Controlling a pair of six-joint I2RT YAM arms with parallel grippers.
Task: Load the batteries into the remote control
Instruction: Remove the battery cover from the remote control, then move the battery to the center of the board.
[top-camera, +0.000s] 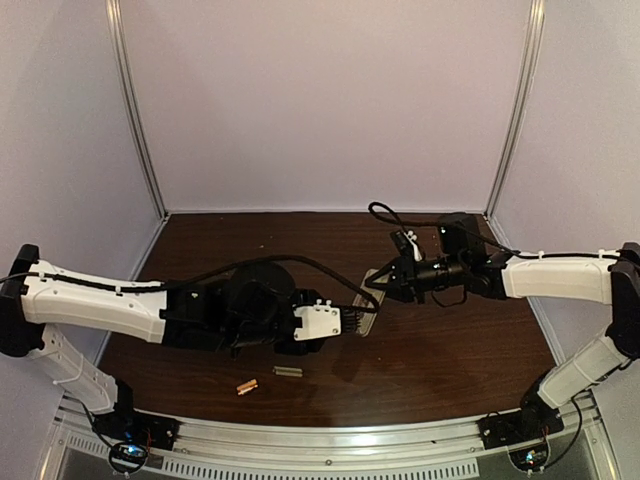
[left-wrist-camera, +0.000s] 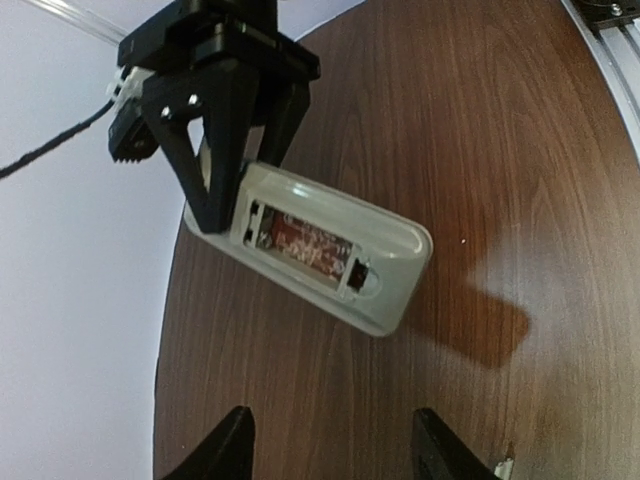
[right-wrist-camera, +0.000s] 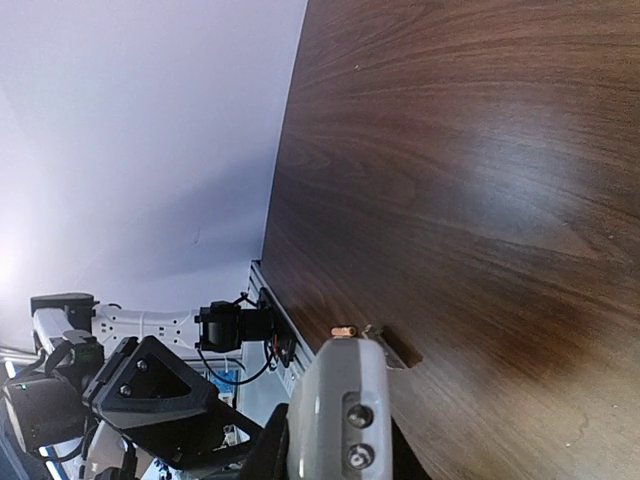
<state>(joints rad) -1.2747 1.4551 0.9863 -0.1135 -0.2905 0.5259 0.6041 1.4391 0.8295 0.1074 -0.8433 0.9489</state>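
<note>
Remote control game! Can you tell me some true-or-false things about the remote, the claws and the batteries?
1. The right claw holds the remote control by one end. True.
2. A copper battery lies on the table beside a small grey plate. True.
3. The left claw grips a battery. False: its fingers stand apart with nothing between them.
4. The remote control lies flat on the table. False: it is held up above the table, with its shadow below.

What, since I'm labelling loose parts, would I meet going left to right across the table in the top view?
Copper battery → small grey plate → remote control.
</note>
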